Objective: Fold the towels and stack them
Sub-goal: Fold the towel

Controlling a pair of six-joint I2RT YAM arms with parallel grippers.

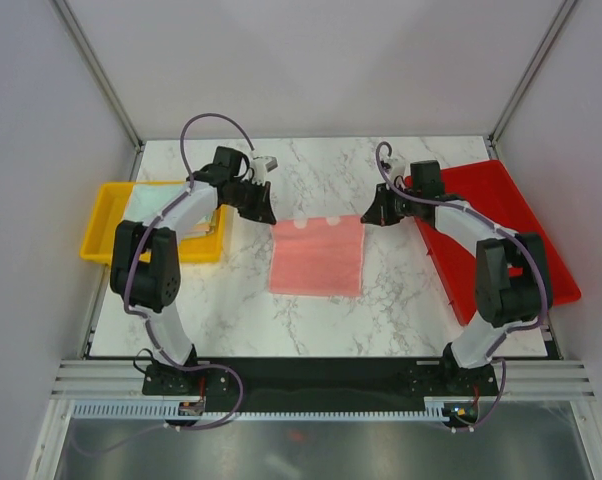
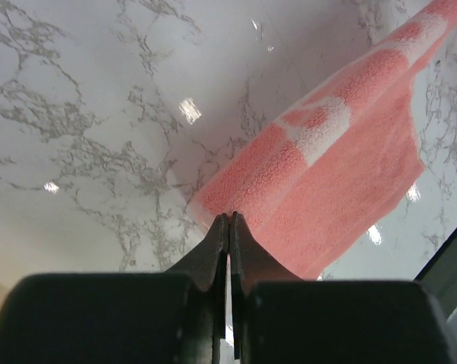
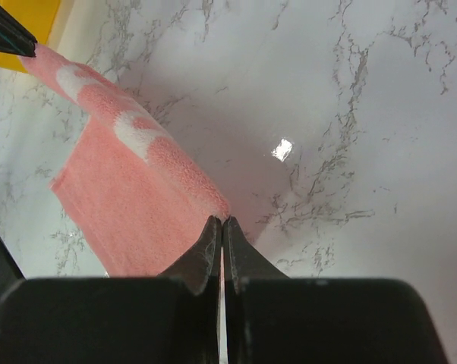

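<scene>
A salmon-pink towel (image 1: 317, 258) with white print along its far edge lies in the middle of the marble table. Its far edge is raised between my two grippers and its near part rests on the table. My left gripper (image 1: 266, 215) is shut on the towel's far left corner, as the left wrist view shows (image 2: 229, 218), with the cloth (image 2: 342, 189) trailing away from it. My right gripper (image 1: 369, 217) is shut on the far right corner (image 3: 219, 221), with the towel (image 3: 130, 205) stretched toward the left gripper's fingertips (image 3: 8, 34).
A yellow bin (image 1: 101, 225) stands at the left edge with pale cloth (image 1: 166, 205) inside, partly hidden by my left arm. A red tray (image 1: 501, 200) stands at the right edge under my right arm. Grey walls close in the table on three sides.
</scene>
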